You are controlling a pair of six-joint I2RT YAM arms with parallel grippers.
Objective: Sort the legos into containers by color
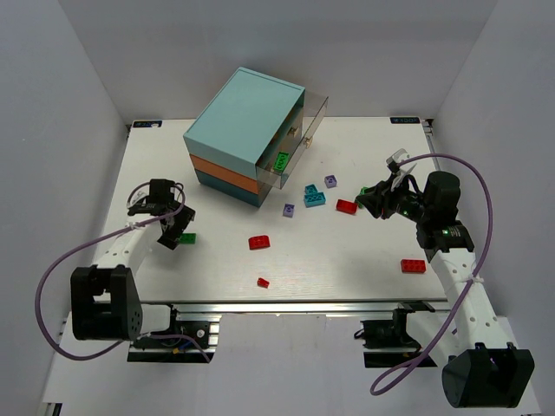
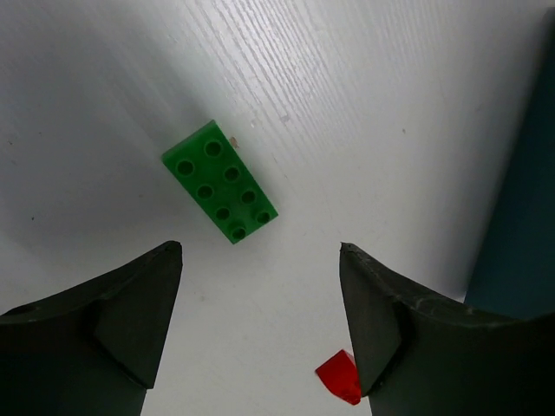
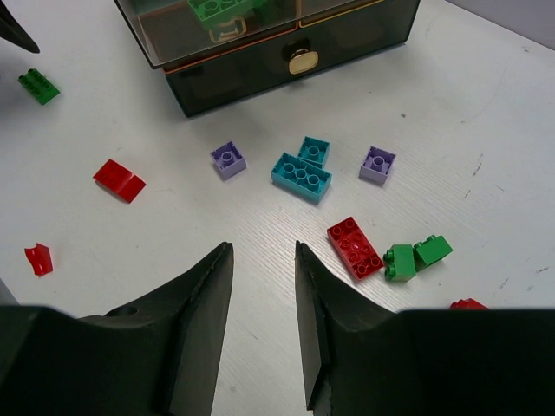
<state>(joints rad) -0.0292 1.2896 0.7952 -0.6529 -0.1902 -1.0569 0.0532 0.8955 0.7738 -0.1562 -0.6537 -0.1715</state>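
Observation:
The containers are the drawers of a teal, orange and blue chest (image 1: 245, 130) at the back. Its top drawer (image 1: 299, 143) is pulled out with a green lego (image 1: 282, 160) inside. My left gripper (image 1: 178, 230) is open, low over the table, and a green brick (image 2: 219, 180) lies just beyond its tips (image 2: 260, 251). My right gripper (image 3: 263, 247) is open and holds nothing. It hovers near a red brick (image 3: 355, 247) and two green legos (image 3: 416, 257). Teal bricks (image 3: 301, 176) and lavender bricks (image 3: 228, 159) lie in front of the chest.
More red legos are scattered: one mid-table (image 1: 258, 243), a small one near the front edge (image 1: 262, 282), one at the right (image 1: 413, 266). A red piece (image 2: 338, 377) shows beside my left gripper's right finger. White walls enclose the table.

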